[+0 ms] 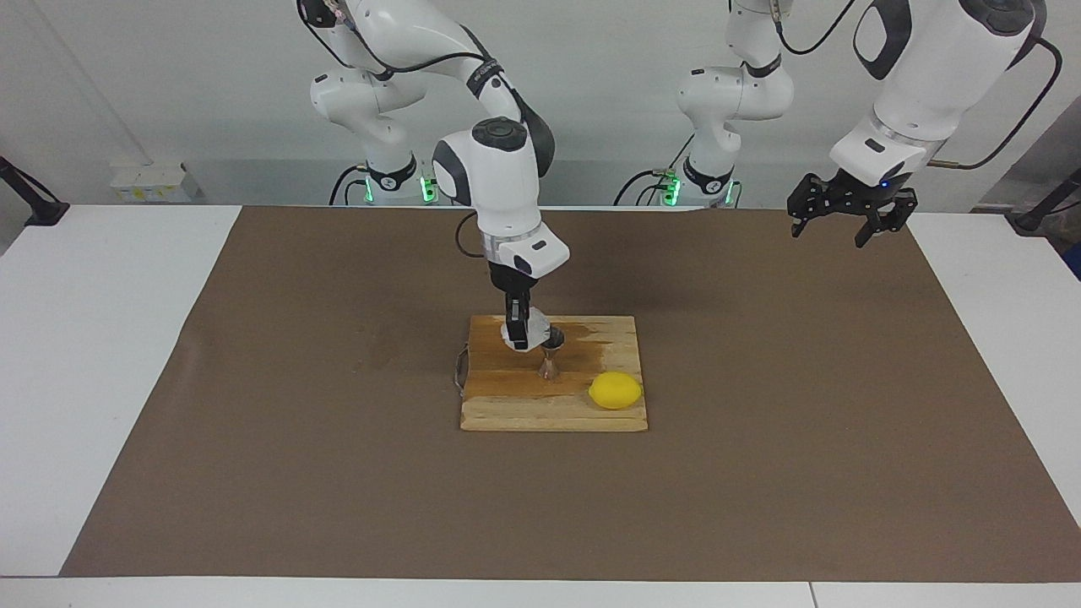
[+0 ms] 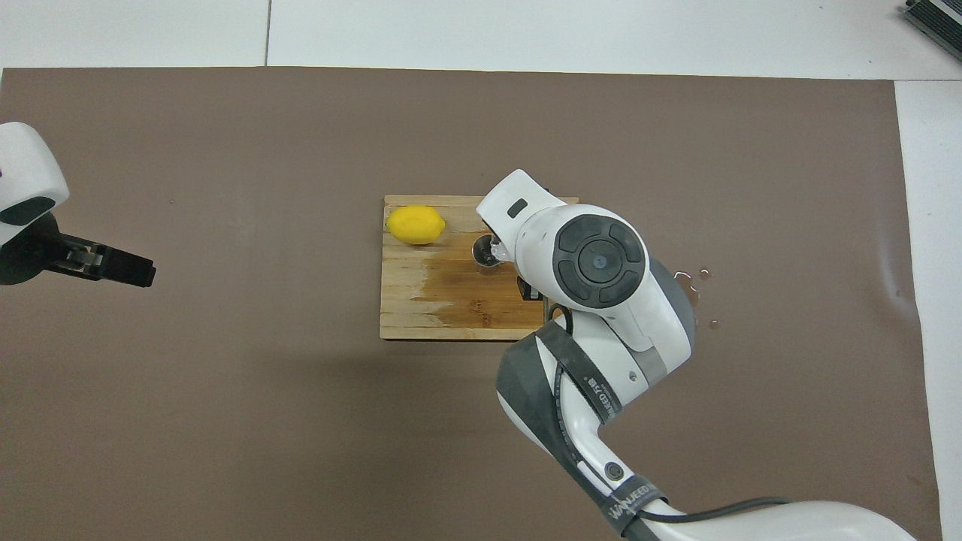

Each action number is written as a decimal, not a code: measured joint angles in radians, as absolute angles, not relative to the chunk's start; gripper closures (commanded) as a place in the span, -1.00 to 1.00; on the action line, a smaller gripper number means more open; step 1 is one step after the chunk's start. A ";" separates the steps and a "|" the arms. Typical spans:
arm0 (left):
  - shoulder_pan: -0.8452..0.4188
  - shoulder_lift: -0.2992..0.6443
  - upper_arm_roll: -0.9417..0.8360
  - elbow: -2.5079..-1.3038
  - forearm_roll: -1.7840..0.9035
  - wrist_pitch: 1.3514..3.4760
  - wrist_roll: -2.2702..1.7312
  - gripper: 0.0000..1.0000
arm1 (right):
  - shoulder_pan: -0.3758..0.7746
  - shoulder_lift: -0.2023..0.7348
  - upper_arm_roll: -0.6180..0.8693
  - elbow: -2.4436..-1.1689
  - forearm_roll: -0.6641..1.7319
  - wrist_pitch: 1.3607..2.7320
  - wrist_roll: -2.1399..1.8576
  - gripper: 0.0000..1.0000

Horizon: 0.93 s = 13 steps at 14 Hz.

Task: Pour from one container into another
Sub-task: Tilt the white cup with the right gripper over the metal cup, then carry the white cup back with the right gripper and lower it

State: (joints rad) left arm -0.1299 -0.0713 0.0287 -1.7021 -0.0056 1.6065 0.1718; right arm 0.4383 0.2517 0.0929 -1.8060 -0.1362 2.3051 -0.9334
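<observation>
Facing view shows you the right gripper (image 1: pixel 525 336) clamped on the glass cup (image 1: pixel 532 325), tipped over the mouth of the steel jigger (image 1: pixel 550 359) standing on the wooden board (image 1: pixel 553 409) beside the lemon (image 1: pixel 615 390); your left gripper (image 1: pixel 849 224) waits, fingers spread, over the mat.

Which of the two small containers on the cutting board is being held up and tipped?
The clear glass cup, gripped by the right gripper and tilted over the steel jigger, which stands upright on the board.
</observation>
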 measured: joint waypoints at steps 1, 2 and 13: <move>-0.130 -0.071 0.029 -1.702 -0.006 1.607 0.172 -1.00 | 0.438 0.252 0.093 -1.806 -0.136 2.305 -0.933 0.75; -0.130 -0.071 0.029 -1.702 -0.006 1.607 0.172 -1.00 | 0.437 0.252 0.093 -1.806 -0.136 2.305 -0.933 0.75; -0.130 -0.072 0.029 -1.702 -0.006 1.607 0.172 -1.00 | 0.385 0.223 0.092 -1.808 0.134 2.315 -1.095 0.78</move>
State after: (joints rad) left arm -0.1299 -0.0720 0.0287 -1.7021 -0.0056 1.6065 0.1718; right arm 0.3847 0.2234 0.0915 -1.8077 0.1344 2.3150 -1.0946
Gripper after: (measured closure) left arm 0.000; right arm 0.507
